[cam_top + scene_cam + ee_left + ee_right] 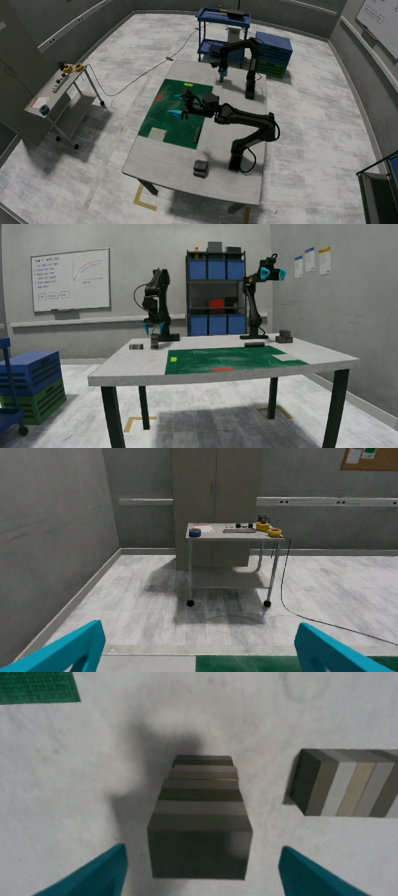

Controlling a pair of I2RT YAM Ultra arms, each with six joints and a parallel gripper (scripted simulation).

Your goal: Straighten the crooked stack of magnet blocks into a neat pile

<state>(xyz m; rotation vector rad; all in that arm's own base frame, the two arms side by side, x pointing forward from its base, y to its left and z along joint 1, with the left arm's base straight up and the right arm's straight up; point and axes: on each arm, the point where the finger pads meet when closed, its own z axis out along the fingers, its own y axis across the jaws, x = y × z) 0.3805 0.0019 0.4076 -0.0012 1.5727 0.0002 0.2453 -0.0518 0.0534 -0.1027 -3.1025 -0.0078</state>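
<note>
The stack of magnet blocks stands upright on the table, with grey, dark and tan layers. In the right wrist view its side edges run nearly in line, with a small step in the lower layers; its far side is hidden. My right gripper is open and points down over the stack, its fingertips apart on either side of the top block and not touching it. My left gripper is open and empty, high above the green mat.
A row of striped blocks lies beside the stack. A dark cylinder lies at the edge of the green mat. A small pile of dark blocks stands near the left arm's base.
</note>
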